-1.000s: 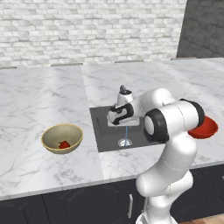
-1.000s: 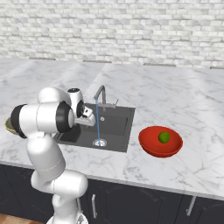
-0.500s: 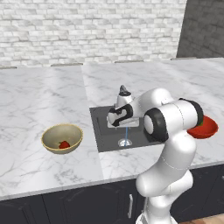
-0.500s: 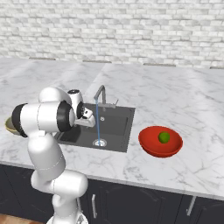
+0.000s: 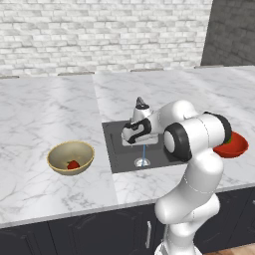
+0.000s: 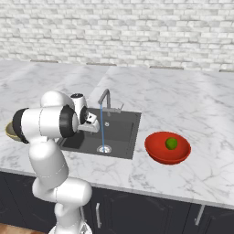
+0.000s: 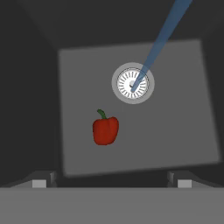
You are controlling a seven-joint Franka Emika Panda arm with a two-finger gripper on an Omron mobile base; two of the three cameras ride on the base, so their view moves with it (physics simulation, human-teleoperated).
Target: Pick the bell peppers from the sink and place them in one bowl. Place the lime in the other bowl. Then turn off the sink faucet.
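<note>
Lower left of the left base view: tan bowl (image 5: 70,157) already holding one bell pepper (image 5: 73,164). Centre of the hand view — second pepper (image 7: 105,130) on the sink (image 7: 183,122) floor, beside the drain (image 7: 132,83). Gripper (image 7: 112,183) spread wide, empty, hovering above. Right: lime (image 6: 171,143) in red bowl (image 6: 155,151). Next, probably — descend, straddle pepper, close.

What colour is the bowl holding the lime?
Bright red bowl, lime inside; clearest in the right base view.

Even, bright rendered light — sink (image 7: 131,127) interior dim, soft-edged.
</note>
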